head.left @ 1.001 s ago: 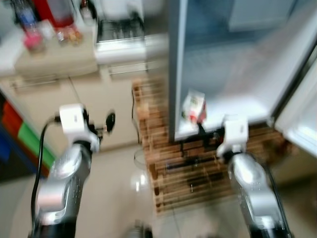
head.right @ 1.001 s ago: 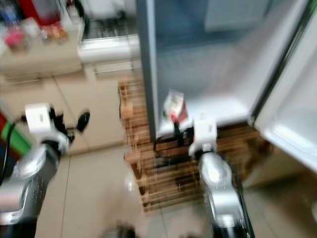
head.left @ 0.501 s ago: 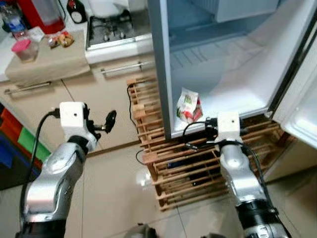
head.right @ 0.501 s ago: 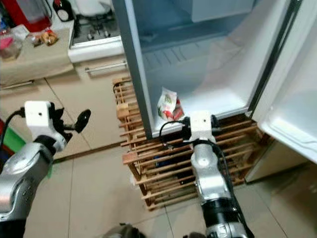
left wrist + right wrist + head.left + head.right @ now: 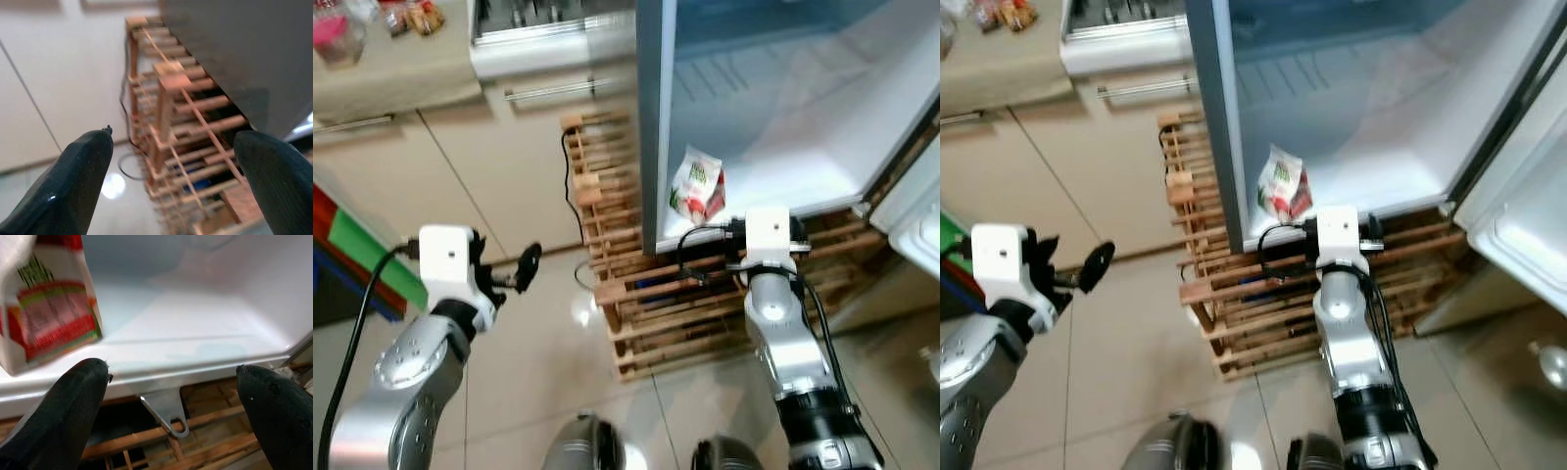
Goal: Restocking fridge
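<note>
A white, red and green carton (image 5: 698, 186) stands at the front left of the open fridge's white bottom shelf (image 5: 793, 166). My right gripper (image 5: 172, 368) hovers open just in front of the shelf's edge, slightly right of the carton (image 5: 46, 313) and apart from it, with nothing between its fingers (image 5: 73, 406). The right arm (image 5: 778, 323) reaches forward over the tiled floor. My left gripper (image 5: 524, 266) is held out to the left, open and holding nothing, facing the wooden rack (image 5: 171, 112).
The fridge stands on a wooden slatted rack (image 5: 646, 304) with a black cable (image 5: 576, 186) beside it. The fridge door (image 5: 920, 211) hangs open at the right. Cream cabinets (image 5: 460, 166), a counter and a stove (image 5: 538, 20) lie to the left.
The camera has tilted down and the blur has gone. The carton stays on the shelf. The right gripper sits a little lower and right of it.
</note>
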### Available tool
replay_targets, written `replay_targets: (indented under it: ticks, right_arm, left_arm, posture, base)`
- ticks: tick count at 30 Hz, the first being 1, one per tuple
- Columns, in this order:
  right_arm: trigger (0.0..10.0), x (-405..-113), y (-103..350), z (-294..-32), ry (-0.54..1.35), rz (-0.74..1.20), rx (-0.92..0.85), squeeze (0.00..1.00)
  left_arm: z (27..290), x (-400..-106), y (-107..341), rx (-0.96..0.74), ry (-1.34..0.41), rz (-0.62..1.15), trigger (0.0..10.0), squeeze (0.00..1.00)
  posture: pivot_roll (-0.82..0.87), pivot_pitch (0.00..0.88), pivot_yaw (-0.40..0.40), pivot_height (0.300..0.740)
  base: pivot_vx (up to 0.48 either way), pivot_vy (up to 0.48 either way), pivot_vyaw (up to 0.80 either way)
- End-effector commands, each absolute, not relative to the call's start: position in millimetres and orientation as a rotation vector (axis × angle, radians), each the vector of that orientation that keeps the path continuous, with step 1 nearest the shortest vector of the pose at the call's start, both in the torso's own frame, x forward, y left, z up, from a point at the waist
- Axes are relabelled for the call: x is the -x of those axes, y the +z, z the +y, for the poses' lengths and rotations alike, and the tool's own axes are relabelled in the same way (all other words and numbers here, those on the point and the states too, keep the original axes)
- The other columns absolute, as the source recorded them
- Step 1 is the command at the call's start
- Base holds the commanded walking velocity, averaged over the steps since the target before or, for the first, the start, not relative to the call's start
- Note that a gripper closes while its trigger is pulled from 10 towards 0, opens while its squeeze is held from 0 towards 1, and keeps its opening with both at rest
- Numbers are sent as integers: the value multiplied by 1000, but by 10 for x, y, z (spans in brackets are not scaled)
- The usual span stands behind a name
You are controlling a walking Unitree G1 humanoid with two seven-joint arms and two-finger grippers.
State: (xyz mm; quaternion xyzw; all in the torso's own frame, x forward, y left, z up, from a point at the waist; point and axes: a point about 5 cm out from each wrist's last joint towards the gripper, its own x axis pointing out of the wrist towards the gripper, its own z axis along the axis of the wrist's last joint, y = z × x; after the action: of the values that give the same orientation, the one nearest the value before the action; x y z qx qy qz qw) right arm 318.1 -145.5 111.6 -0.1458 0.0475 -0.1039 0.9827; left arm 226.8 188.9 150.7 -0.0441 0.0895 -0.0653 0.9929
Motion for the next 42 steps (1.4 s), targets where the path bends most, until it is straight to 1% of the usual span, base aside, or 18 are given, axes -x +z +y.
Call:
replay_targets:
  ticks: [1,11,22,27,28,32,42]
  right_arm:
    - [10000,-3206,1146,-1406,-190,99,307,43]
    - [10000,-3416,1184,-1369,-163,107,355,51]
    - [10000,-3585,1330,-1175,-96,49,342,51]
    - [10000,-3609,1393,-1101,-70,20,330,51]
    - [10000,-3629,1458,-1026,-49,-10,333,55]
    - [10000,-3650,1438,-953,-13,-9,328,51]
    - [10000,-3695,1463,-898,29,-23,344,55]
  left_arm:
    - [1892,-2217,1529,84,-120,189,10000,0]
    - [1885,-2138,1555,85,-95,195,10000,0]
    - [1863,-2098,1570,96,-67,188,10000,0]
    - [1859,-2094,1572,100,-62,187,10000,0]
    - [1843,-2096,1570,105,-59,185,10000,0]
    - [1812,-2098,1564,115,-56,184,10000,0]
    - [1794,-2102,1533,132,-47,189,10000,0]
  posture:
    - [64,276,40,711]
    - [89,281,13,711]
    - [94,268,-19,711]
    - [93,265,-24,711]
    - [90,264,-30,711]
    - [89,264,-40,711]
    - [81,256,-49,711]
  base:
    - [0,0,0]
    - [0,0,0]
    - [0,0,0]
    - [0,0,0]
    - [0,0,0]
    - [0,0,0]
    - [0,0,0]
